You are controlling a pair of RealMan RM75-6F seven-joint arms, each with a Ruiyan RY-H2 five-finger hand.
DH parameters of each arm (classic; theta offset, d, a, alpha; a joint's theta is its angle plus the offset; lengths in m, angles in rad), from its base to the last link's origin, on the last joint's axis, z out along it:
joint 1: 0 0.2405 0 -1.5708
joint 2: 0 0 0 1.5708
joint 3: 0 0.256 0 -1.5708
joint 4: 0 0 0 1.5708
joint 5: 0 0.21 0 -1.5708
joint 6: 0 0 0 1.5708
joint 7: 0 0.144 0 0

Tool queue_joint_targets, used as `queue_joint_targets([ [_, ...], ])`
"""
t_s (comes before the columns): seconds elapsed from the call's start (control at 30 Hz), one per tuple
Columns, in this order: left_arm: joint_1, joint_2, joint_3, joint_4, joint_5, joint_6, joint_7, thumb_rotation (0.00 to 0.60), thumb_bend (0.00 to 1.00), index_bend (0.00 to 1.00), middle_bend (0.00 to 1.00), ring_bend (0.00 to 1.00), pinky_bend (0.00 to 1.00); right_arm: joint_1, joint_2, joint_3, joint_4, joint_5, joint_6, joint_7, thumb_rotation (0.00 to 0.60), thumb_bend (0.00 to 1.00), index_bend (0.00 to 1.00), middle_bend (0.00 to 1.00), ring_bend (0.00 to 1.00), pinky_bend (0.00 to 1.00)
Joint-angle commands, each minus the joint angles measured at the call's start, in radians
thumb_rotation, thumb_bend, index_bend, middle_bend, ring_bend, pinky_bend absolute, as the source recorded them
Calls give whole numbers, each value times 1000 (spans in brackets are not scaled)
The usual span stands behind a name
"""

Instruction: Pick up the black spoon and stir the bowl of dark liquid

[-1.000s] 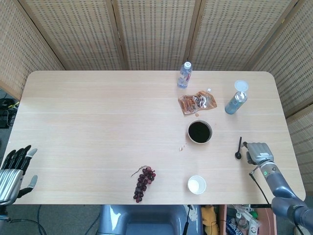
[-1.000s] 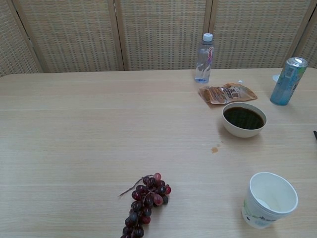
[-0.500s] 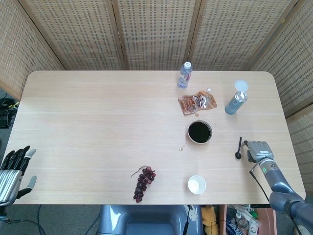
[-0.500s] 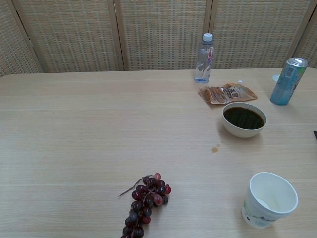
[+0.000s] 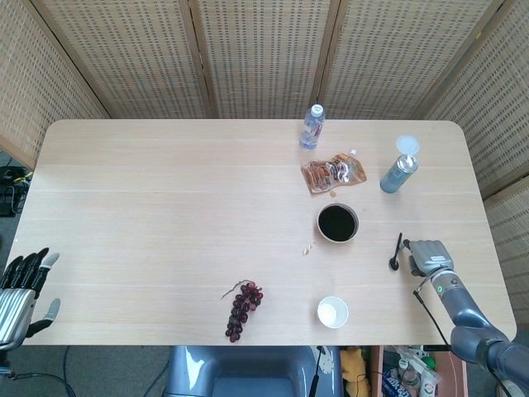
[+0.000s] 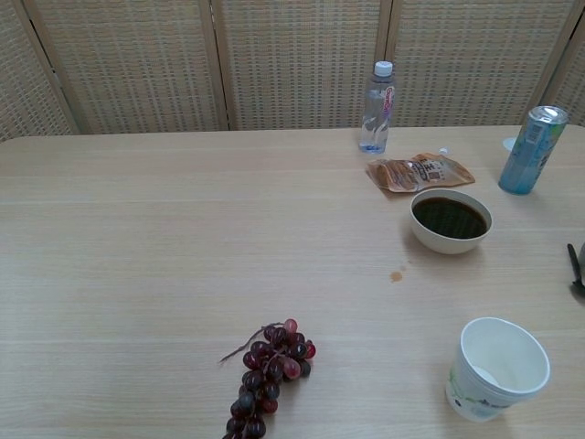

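My right hand holds the black spoon over the table's right side, to the right of the white bowl of dark liquid. My right hand sits directly to the spoon's right, and its fingertips grip the handle. The chest view shows only the spoon at the right border, and the bowl left of it. My left hand hangs off the table's front left corner with its fingers apart and nothing in them.
A paper cup stands near the front edge and a bunch of grapes lies to its left. Behind the bowl are a brown pouch, a water bottle and a blue can.
My right hand and the spoon have moved together a little to the left, toward the bowl. The left hand has shifted slightly sideways.
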Motion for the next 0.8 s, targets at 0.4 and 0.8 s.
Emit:
queue_joint_targets([
  [0.4,0,-9,-1,15,1,-3,-11,600,440,0,0,0,0,-33,86,-26,-252,-128,113,9,600,920,277,974,1000,1000],
  [0.8,-5,-14,-1,19,4,-10,-14,600,440,0,0,0,0,-69,119,-66,-356,-172,174,-13,600,920,277,974,1000,1000],
])
